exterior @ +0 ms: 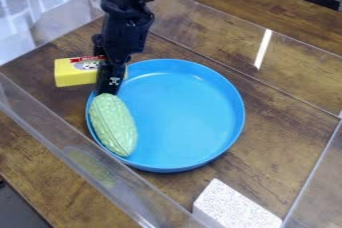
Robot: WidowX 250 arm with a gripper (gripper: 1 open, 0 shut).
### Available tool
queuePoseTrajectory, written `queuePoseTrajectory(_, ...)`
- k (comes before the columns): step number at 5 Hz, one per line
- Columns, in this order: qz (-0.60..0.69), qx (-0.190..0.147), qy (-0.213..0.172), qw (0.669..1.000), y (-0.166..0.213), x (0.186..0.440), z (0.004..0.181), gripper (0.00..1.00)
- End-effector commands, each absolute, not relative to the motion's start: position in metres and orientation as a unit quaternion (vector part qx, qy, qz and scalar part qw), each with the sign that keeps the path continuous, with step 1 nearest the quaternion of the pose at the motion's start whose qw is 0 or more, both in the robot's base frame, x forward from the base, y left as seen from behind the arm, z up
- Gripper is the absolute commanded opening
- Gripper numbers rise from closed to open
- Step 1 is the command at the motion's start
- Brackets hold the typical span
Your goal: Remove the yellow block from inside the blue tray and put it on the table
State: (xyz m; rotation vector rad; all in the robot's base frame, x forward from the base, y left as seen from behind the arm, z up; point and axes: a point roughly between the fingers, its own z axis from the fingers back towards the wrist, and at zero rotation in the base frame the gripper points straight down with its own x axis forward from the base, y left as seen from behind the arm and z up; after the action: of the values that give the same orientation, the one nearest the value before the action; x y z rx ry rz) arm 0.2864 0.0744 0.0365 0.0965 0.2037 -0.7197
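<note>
The yellow block [76,70] with its white-and-red label lies just outside the left rim of the blue tray [187,112], low over the table [294,82]. My gripper [112,78] points down at the block's right end, between the block and the tray's rim. Its dark fingers look shut on that end. Whether the block rests on the wood or hangs just above it I cannot tell. A green textured oval item [114,124] lies inside the tray along its left edge, just below the gripper.
Clear acrylic walls [54,132] ring the tabletop. A white speckled foam block [241,207] sits at the front right corner. The arm rises from the gripper toward the top of the view.
</note>
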Motion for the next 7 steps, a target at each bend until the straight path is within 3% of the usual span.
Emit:
queuePoseTrajectory(1, -0.349, 0.063, 0.065, 0.933, 0.076, 0.289, 0.060, 0.00)
queuePoseTrajectory(6, -0.373, 0.055, 0.057, 0.924, 0.069, 0.279, 0.068, 0.00)
queuePoseTrajectory(7, -0.373, 0.054, 0.055, 0.925, 0.076, 0.277, 0.067, 1.00)
